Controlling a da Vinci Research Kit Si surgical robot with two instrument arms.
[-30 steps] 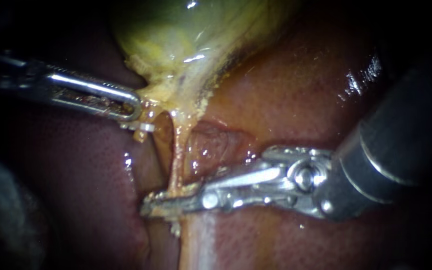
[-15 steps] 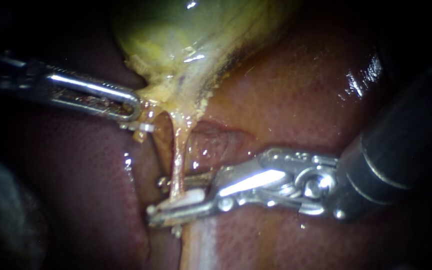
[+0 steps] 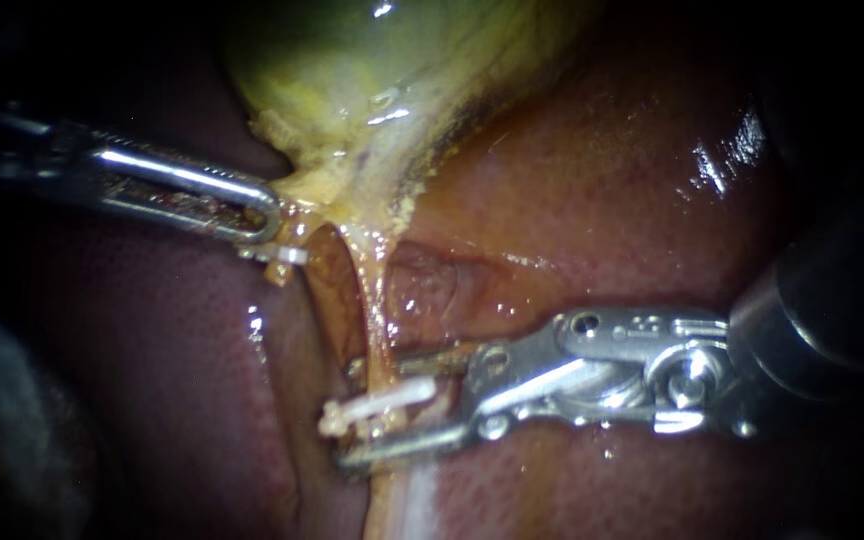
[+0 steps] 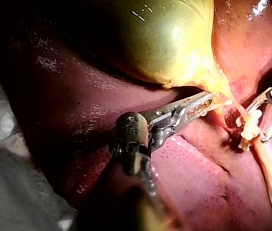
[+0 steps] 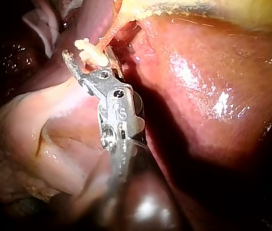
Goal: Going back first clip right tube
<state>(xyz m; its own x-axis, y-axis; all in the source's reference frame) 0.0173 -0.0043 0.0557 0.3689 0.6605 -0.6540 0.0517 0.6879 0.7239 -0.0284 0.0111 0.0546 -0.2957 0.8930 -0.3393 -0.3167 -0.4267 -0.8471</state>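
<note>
The left instrument [image 3: 264,215] reaches in from the dark with its claw clenched on yellow tissue at the neck of the gallbladder [image 3: 382,70], holding that neck up and to the side so the right tube [image 3: 367,290] hangs as a pale, taut strand. Low on that strand sits the white clip [image 3: 377,405], lying crosswise over the tube. The right instrument [image 3: 350,416] has its claw released, one half above the clip and one below, with a gap showing on both sides. The step in hand looks to be the retreat from the clip. It is probably best done by keeping the claw spread and drawing straight back along the line of the shaft, low over the liver [image 3: 602,180]. That way neither half should hook the clip's free end or drag the tube sideways. The left hold would best keep its tension even meanwhile. Much is unclear. The left shaft fades into shadow near the edge. A small pale scrap just under the left claw cannot be identified. The tube covers the clip's far side, so whether it has latched fully round cannot be told, even from the wrist views. The tube's lower run is cut off by the frame. The right shaft is only a dark bulk that leaves the view at the side.
</note>
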